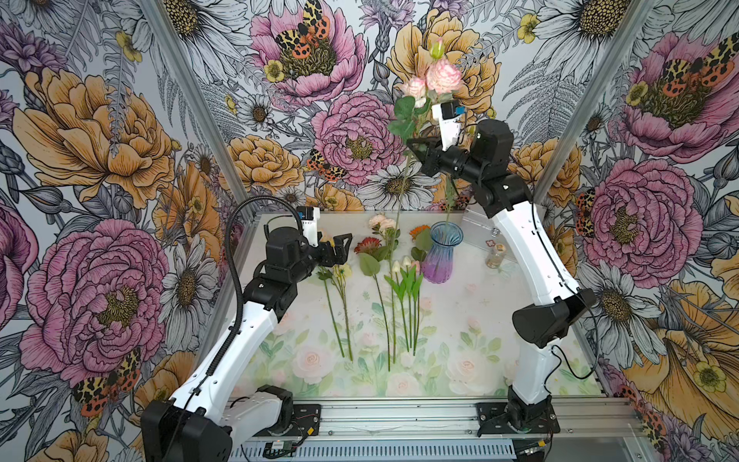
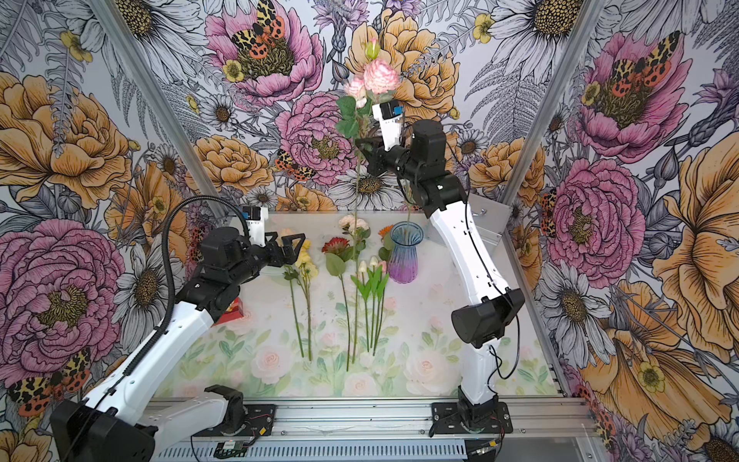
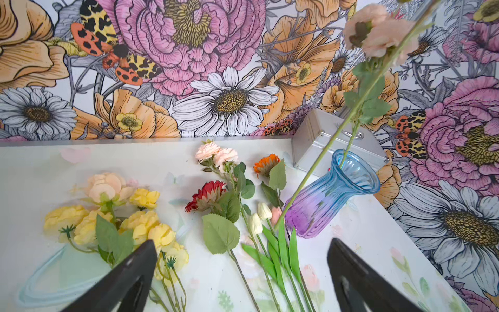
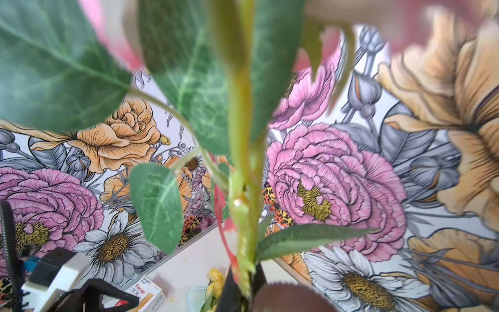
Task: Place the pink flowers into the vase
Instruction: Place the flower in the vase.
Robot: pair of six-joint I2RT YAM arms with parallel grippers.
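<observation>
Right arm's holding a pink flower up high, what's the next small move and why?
Probably shift the right end effector sideways toward the vase: it is shut on the pink flower stem, whose lower end seems to hang beside the vase, not over its mouth.

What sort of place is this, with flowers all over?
Probably a robot test booth: two robot arms bolted to a metal rail, flower-printed walls around a table, and fake stems laid out beside a vase.
</observation>
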